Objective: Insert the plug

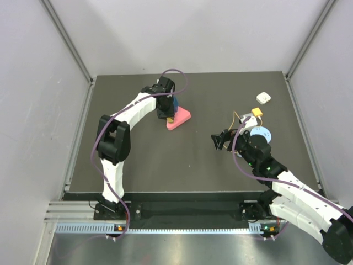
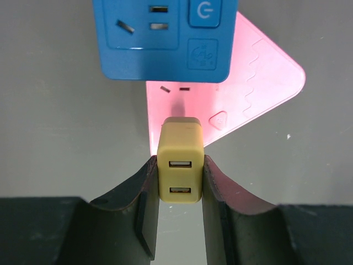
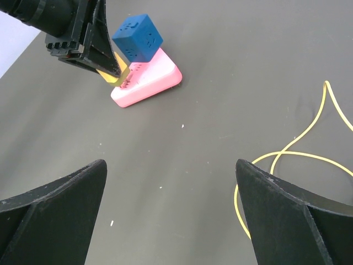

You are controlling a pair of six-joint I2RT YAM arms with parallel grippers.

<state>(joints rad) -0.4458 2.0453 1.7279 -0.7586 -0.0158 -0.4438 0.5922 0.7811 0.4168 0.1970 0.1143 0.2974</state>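
Left end effector (image 2: 179,160) clamps a yellow two-port adapter (image 2: 180,141) between both fingers, narrow hold. The adapter sits at the edge of a pink socket block (image 2: 265,83), and a blue socket cube (image 2: 165,55) stands on that block just beyond it. Can't tell if the adapter is seated. Right end effector (image 3: 171,165) is wide, nothing between its fingers, above the bare surface (image 1: 165,165). Another yellow block lies on the surface far right, on its looping yellow wire (image 3: 309,154), between a white block (image 1: 263,98) and a light-blue disc (image 1: 263,134).
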